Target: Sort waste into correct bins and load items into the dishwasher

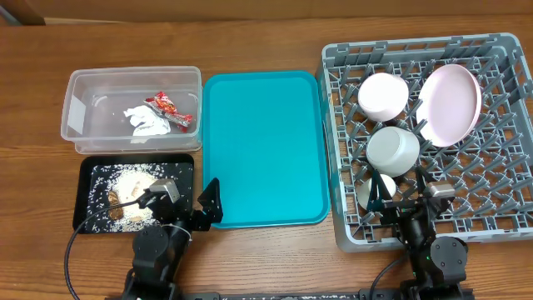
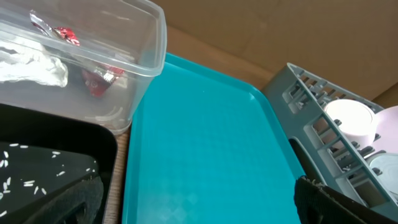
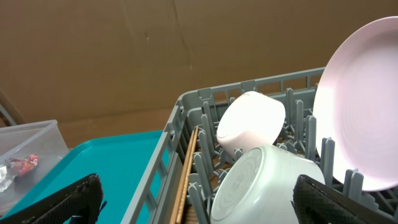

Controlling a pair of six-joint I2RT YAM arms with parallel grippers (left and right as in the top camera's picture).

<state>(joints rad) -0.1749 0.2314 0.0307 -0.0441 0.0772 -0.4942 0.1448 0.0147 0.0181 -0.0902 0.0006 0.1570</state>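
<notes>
The clear tub (image 1: 133, 73) at the back left holds the red-and-white wrapper (image 1: 166, 107) and the crumpled napkin (image 1: 148, 123). The black tray (image 1: 179, 162) in front of it holds rice with brown scraps (image 1: 133, 179). The grey rack (image 1: 500, 208) on the right holds the plate (image 1: 451, 102), the bowl (image 1: 383, 93), the grey-green cup (image 1: 393, 148) and the small white cup (image 1: 376, 190). My left gripper (image 1: 190, 208) (image 2: 205, 205) is open and empty, at the near edge between the black tray and the teal tray. My right gripper (image 1: 400, 204) (image 3: 199, 205) is open and empty, at the rack's near edge, facing the grey-green cup (image 3: 267, 183).
The teal serving tray (image 1: 262, 150) lies bare between the bins and the rack. In the right wrist view the bowl (image 3: 252, 124) and the plate (image 3: 360, 106) stand behind the cup among upright pegs. A brown cardboard wall stands behind the table.
</notes>
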